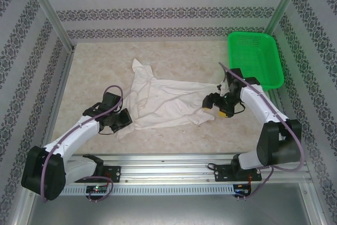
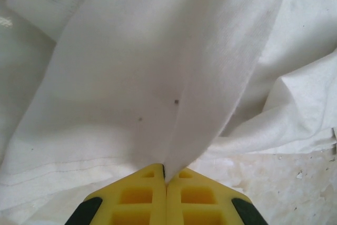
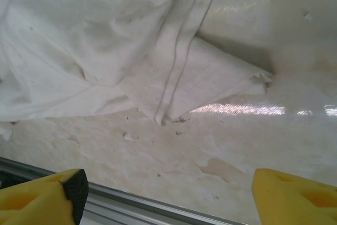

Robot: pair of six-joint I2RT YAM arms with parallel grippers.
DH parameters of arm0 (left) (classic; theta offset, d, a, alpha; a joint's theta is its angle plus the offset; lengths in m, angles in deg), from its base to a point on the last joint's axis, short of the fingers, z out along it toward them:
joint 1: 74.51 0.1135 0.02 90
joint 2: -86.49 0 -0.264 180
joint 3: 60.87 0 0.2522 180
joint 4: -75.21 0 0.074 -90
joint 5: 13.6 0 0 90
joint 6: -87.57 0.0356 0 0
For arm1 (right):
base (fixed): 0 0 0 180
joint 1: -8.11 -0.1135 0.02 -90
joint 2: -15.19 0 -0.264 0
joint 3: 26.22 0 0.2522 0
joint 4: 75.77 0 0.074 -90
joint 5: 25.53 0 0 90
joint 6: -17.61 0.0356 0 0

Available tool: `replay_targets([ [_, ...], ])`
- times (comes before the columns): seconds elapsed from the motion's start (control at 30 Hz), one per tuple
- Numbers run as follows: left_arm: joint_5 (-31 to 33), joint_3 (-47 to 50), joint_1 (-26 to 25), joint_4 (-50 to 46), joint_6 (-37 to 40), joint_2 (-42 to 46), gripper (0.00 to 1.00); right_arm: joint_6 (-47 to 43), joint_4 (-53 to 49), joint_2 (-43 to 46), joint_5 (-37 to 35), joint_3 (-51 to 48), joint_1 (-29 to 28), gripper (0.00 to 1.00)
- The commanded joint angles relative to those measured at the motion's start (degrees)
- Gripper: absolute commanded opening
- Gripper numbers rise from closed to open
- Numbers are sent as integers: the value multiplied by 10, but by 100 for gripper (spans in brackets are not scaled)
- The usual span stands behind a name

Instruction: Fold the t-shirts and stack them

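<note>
Patterned wall panels (image 1: pixel 168 3) are seen on three sides of a pale, marbled table (image 1: pixel 95 67).

Top external view:
- One white t-shirt (image 1: pixel 163 101) is spread crumpled across the middle of the table, with a sleeve or corner trailing toward the far left.
- A green mesh basket (image 1: pixel 255 59) is set in the far right corner, apart from the cloth.
- The left gripper (image 1: pixel 122 119) is placed at the shirt's near left edge, touching the fabric.
- The right gripper (image 1: pixel 213 104) is placed at the shirt's right edge, just beside a bunched fold.
- A metal rail (image 1: pixel 168 162) is run along the near edge, with both arm bases fixed to it.

Left wrist view:
- The yellow fingers (image 2: pixel 142 196) are pressed together, and a fold of the t-shirt (image 2: pixel 147 67) is pinched between their tips.
- The cloth is drawn up from the pinch in a taut fan; two small dark specks are noted on it.
- Bare table (image 2: pixel 279 183) is visible at lower right.

Right wrist view:
- The yellow fingers (image 3: pixel 42 193) are held wide apart, with nothing between them.
- The t-shirt (image 3: pixel 95 40) is draped across the upper left; its stitched hem (image 3: pixel 181 56) is folded down to a point on the table (image 3: pixel 221 151).
- The cloth is not touched by either fingertip.
- The rail (image 3: pixel 131 204) is seen at the bottom edge.
</note>
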Motion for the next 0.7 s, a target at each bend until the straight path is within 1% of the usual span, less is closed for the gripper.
replay_targets([
  [0.0,-9,-49,-4,4,5,8,0,19,8,-8,-62,-9,-3,79],
  [0.13,2,-106,-4,-40,15,29,0,57,66,-4,-55,-16,72,78],
  [0.2,12,-132,-4,-60,19,39,0,58,81,-21,-48,1,88,77],
  [0.27,26,-158,0,-70,19,53,0,44,67,-54,-44,34,88,76],
  [0.37,42,-203,9,-87,23,61,0,31,62,-75,-17,43,87,71],
  [0.43,54,-236,16,-100,30,61,0,18,53,-75,2,30,75,70],
  [0.53,63,-276,24,-111,39,61,0,8,45,-57,-1,-13,45,67],
  [0.67,59,-287,29,-114,43,59,0,22,72,-31,-3,-77,29,62],
])
